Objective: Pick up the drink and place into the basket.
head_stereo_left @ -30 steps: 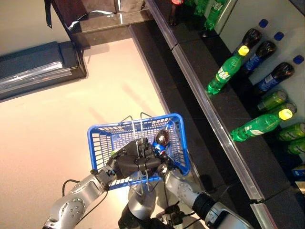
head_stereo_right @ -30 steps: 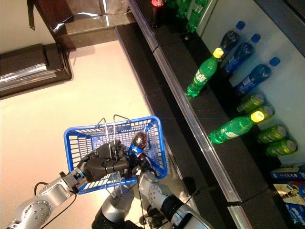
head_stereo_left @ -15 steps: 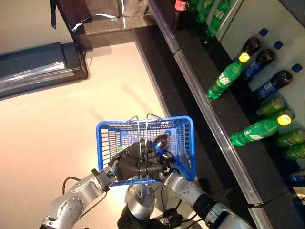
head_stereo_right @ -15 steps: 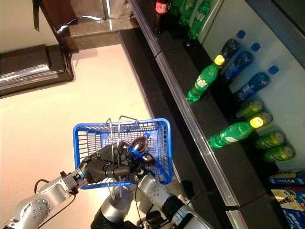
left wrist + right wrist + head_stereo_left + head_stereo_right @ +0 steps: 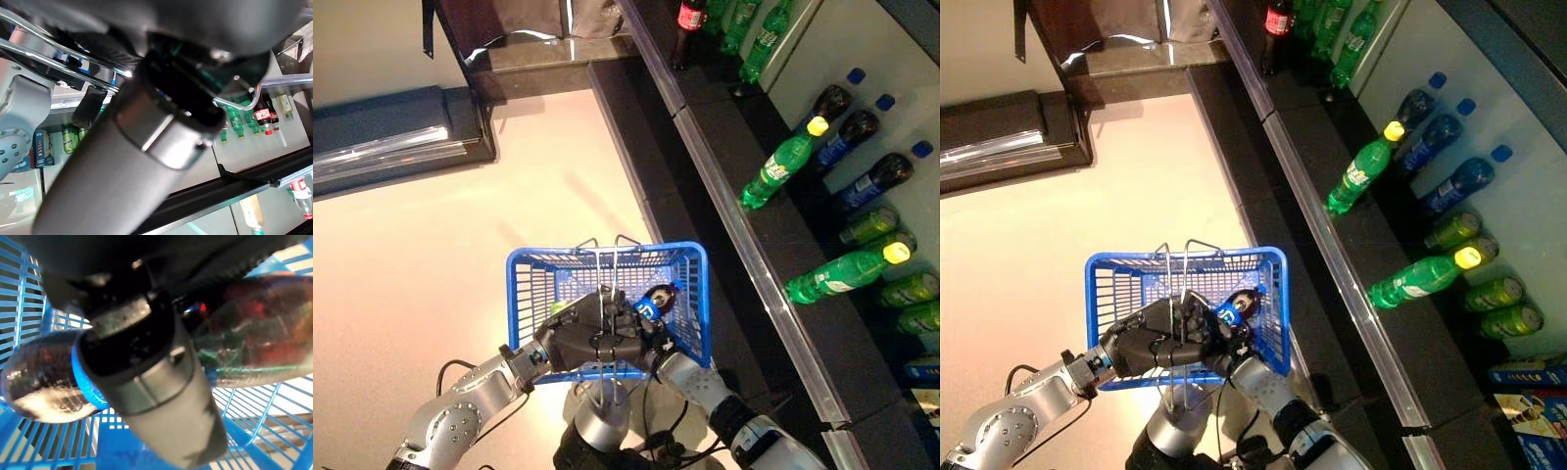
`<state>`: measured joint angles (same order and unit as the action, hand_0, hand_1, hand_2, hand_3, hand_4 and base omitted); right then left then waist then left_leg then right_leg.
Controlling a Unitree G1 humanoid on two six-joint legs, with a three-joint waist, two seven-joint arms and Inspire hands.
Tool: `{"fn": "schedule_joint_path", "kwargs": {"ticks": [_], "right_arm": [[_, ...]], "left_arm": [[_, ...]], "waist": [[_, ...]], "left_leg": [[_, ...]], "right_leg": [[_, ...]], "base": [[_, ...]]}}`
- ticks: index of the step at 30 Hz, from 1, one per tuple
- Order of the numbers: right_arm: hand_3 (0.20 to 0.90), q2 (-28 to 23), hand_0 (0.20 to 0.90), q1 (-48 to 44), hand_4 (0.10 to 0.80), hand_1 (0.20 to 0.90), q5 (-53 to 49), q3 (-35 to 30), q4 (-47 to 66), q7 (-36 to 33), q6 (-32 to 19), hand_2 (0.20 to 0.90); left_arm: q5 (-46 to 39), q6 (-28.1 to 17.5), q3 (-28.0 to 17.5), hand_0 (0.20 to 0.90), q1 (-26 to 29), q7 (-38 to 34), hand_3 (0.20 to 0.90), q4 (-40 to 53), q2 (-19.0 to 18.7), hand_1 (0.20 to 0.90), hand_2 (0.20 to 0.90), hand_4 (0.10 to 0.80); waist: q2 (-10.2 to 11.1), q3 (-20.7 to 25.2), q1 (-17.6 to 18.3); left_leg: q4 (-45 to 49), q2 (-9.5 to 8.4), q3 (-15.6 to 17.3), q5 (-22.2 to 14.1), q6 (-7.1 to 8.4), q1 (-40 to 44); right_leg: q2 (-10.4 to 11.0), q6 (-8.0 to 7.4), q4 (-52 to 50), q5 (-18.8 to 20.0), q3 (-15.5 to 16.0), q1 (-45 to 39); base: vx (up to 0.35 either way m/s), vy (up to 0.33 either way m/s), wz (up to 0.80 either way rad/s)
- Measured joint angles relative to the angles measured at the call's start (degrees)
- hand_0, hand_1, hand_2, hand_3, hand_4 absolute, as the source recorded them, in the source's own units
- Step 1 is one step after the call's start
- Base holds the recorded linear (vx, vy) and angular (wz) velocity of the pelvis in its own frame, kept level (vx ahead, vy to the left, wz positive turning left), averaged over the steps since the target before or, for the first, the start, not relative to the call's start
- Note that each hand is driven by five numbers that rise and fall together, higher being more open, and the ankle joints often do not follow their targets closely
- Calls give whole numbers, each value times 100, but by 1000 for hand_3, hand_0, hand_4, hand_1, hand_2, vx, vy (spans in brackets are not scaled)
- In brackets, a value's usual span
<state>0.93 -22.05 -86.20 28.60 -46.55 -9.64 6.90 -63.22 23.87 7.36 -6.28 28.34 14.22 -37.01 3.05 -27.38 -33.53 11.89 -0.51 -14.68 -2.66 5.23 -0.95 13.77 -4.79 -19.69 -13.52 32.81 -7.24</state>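
My left hand (image 5: 585,343) is curled round the wire handles (image 5: 604,284) of a blue plastic basket (image 5: 530,284), holding it above the pale floor. The handles also show past the thumb in the left wrist view as thin wires (image 5: 243,102). The drink is a dark cola bottle (image 5: 656,300) with a blue label, tilted inside the basket's right half with its cap toward the right wall. My right hand (image 5: 1237,345) reaches in from the lower right and is shut on it. Up close, the bottle (image 5: 39,387) lies against the blue mesh (image 5: 29,289) behind my thumb (image 5: 146,382).
A dark shelf with a metal front rail (image 5: 734,230) runs along the right. On it lie green bottles (image 5: 781,164) and dark bottles with blue caps (image 5: 871,181). A dark low counter (image 5: 391,142) stands at the upper left. Pale floor (image 5: 431,255) lies left of the basket.
The bottle has sunk lower and tipped over toward the basket's right wall, still in my right hand. The basket has barely shifted, and my left hand keeps its grip on the handles.
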Motion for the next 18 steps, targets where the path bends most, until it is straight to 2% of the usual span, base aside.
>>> {"fn": "schedule_joint_path", "kwargs": {"ticks": [6,12,18], "right_arm": [[900,9,900,8,800,900,5,-63,-130,105,-114,900],[900,142,900,77,800,900,126,44,-48,261,-273,900],[900,96,900,483,800,900,299,89,775,280,-567,900]], "left_arm": [[-18,125,-2,300,4,-3,200,2,-18,300,300,100],[-17,211,-123,300,-46,-15,200,2,-163,300,300,100],[-16,229,-335,300,-171,-16,200,1,-185,300,300,100]], "waist": [[29,17,-68],[144,85,-73],[227,134,-72]], "left_leg": [[1,12,1,-1,0,35],[-22,18,2,-2,1,53],[-33,68,9,-3,0,26]], "right_leg": [[-77,7,122,61,0,-77],[-95,5,169,82,2,-104],[-204,6,399,211,6,-151]], "base": [[3,-1,1],[-4,-10,0],[0,-24,-1]]}}
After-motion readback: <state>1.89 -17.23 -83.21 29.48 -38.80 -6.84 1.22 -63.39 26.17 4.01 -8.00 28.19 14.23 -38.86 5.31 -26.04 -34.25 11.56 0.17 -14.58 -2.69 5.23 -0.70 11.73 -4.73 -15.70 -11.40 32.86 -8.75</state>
